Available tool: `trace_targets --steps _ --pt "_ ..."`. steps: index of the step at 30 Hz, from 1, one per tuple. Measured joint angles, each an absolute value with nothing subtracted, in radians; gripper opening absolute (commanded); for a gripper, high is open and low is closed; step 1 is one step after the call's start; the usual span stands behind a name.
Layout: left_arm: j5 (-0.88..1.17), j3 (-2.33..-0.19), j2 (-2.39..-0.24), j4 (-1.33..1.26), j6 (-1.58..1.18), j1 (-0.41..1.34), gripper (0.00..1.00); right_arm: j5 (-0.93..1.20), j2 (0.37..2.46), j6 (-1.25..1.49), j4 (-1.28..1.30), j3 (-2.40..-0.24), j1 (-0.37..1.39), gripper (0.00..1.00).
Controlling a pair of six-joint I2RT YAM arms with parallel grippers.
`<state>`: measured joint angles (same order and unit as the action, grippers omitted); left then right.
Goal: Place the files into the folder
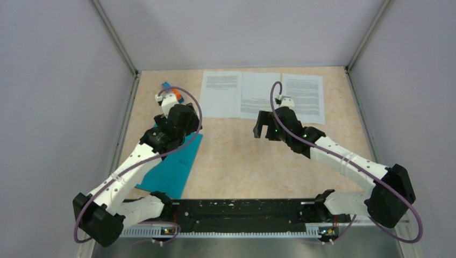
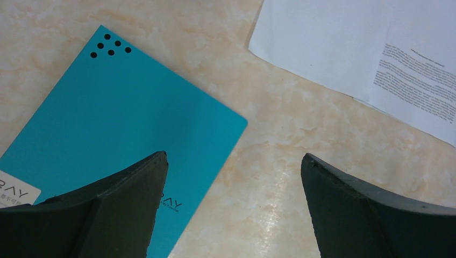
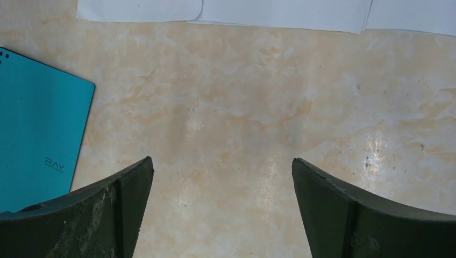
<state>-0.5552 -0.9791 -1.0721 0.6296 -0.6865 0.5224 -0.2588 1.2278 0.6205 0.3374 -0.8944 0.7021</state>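
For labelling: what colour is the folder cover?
The folder is teal-blue; best seen in left wrist view.

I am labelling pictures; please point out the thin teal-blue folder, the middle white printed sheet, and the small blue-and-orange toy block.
thin teal-blue folder (image 2: 118, 118): left wrist view, cover middle.
middle white printed sheet (image 1: 258, 95): top view, centre.
small blue-and-orange toy block (image 1: 167, 86): top view, blue end.
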Motion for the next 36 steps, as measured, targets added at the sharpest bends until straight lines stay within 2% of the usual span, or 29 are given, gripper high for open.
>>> trace_targets --steps 9,16,22,29,36 --pt "-0.525 -0.958 -1.113 0.641 -0.715 0.334 0.98 -0.173 1.292 0.622 0.299 -0.894 0.702 0.98" --pt "-0.456 -0.890 -1.116 0.575 -0.758 -0.023 0.98 -0.073 1.354 0.629 0.247 -0.886 0.702 0.98" --pt "-0.406 -0.862 -1.192 0.484 -0.767 -0.231 0.98 -0.005 1.389 0.624 0.228 -0.882 0.702 0.98" --pt "-0.344 -0.756 -1.276 0.393 -0.788 -0.393 0.98 0.052 1.389 0.604 0.201 -0.849 0.702 0.98" --pt "-0.308 -0.676 -1.322 0.354 -0.793 -0.466 0.98 0.083 1.389 0.585 0.191 -0.797 0.702 0.99"
